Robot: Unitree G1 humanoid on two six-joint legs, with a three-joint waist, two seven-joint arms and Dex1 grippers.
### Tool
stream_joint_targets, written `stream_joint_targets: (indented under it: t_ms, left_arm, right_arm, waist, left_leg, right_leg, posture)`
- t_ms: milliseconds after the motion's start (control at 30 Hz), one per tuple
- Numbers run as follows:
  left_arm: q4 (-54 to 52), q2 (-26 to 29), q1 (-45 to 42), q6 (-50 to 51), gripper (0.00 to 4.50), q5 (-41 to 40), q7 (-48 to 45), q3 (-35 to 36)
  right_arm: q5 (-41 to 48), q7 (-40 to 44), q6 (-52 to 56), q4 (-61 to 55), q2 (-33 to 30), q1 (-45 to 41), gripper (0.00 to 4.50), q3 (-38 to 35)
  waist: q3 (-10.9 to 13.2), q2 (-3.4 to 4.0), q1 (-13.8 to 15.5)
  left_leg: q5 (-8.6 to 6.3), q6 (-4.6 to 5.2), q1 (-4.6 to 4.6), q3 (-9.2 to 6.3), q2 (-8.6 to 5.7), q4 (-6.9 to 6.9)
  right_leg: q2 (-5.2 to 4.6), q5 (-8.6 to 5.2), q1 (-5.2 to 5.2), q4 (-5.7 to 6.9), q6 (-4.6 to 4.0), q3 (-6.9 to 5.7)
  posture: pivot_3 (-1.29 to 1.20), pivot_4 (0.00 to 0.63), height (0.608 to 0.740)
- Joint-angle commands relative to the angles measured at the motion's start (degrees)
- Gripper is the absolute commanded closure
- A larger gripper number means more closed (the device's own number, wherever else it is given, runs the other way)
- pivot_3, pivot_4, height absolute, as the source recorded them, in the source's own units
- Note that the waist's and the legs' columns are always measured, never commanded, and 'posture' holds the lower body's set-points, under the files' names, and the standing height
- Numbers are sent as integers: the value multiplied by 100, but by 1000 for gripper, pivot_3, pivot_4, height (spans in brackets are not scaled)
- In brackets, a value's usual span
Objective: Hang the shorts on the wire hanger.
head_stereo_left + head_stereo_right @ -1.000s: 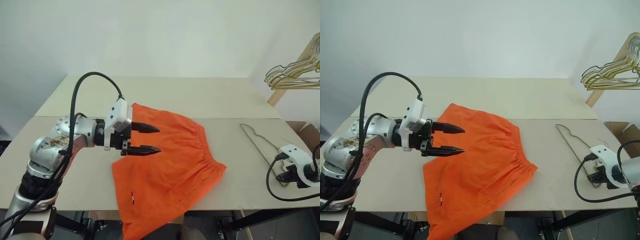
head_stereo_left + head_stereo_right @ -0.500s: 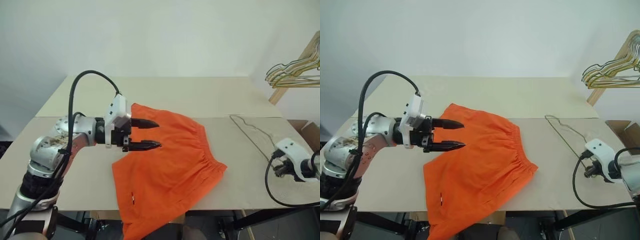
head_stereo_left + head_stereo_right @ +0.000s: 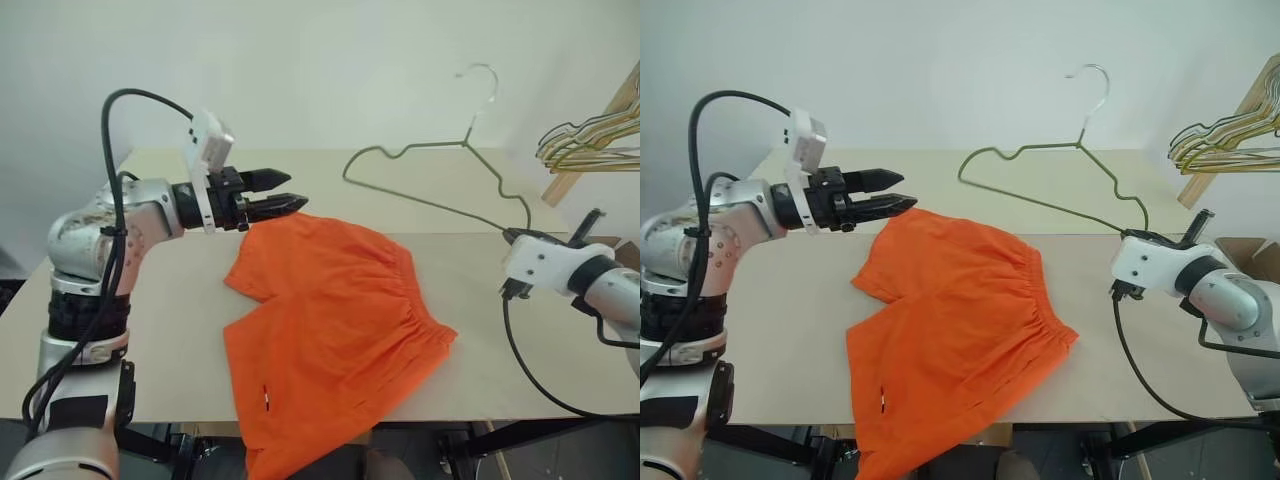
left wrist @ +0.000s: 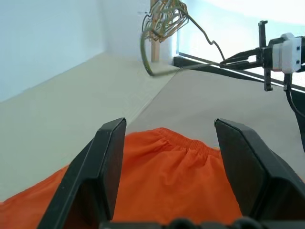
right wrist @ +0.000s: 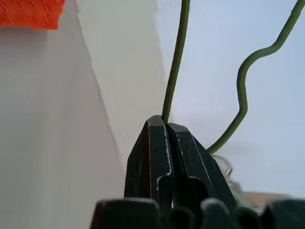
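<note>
One step looks done: the right gripper clamps the wire hanger aloft at two o'clock. The shorts lie flat mid-table, unhung; the left gripper gapes empty at ten o'clock.

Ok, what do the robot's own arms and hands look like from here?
Both arms are silver-grey metal with rounded joints, and a black cable loops off each. The left hand and the right hand each have two black tapered fingers behind a white plastic block at the wrist.
</note>
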Motion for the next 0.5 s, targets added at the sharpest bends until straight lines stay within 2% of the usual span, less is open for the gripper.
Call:
stream_joint_targets:
  t_ms: [33,200,300,367,400,500]
  left_arm:
    - [186,495,-346,150,1301,-159,-922,-89]
    - [512,591,-642,96,1301,47,-1599,-587]
    - [758,502,-829,47,765,202,-1824,-821]
    - [905,420,-854,-197,182,481,-1933,-1076]
    - [979,360,-880,-267,40,624,-1913,-1188]
    - [1202,174,-1045,-199,40,820,-1935,-1391]
  right_arm:
    - [-1282,-1062,-1399,522,-307,-497,4456,233]
    - [-1958,-1489,-2157,1007,-356,-1062,4456,569]
    - [-2086,-1565,-2367,1145,-281,-1235,4500,665]
    - [-2111,-1578,-2425,1101,-238,-1308,4500,676]
    - [-2111,-1557,-2436,1061,-219,-1324,4500,660]
    - [-2108,-1492,-2436,976,-183,-1339,4500,607]
  waist:
    - [-1,1,-71]
    - [-4,5,-127]
    - [-5,4,-132]
    - [-5,4,-144]
    - [-5,5,-157]
    - [-6,5,-202]
  left_leg:
    - [3,-4,-1,1,0,-1]
    - [9,-13,10,24,2,-1]
    - [9,-13,10,26,4,-1]
    - [9,-12,5,26,3,1]
    - [8,-12,5,27,2,1]
    - [9,-12,3,24,2,3]
  right_leg:
    - [0,0,-3,1,-1,1]
    - [6,2,3,10,-5,0]
    - [9,3,6,10,-5,-1]
    - [7,3,4,9,-5,-1]
    - [7,3,4,8,-5,-1]
    - [6,3,4,8,-6,-1]
  posture:
    - [-51,0,740]
    - [-61,0,740]
    - [-68,0,740]
    - [-77,0,740]
    - [-79,0,740]
    - [-86,0,740]
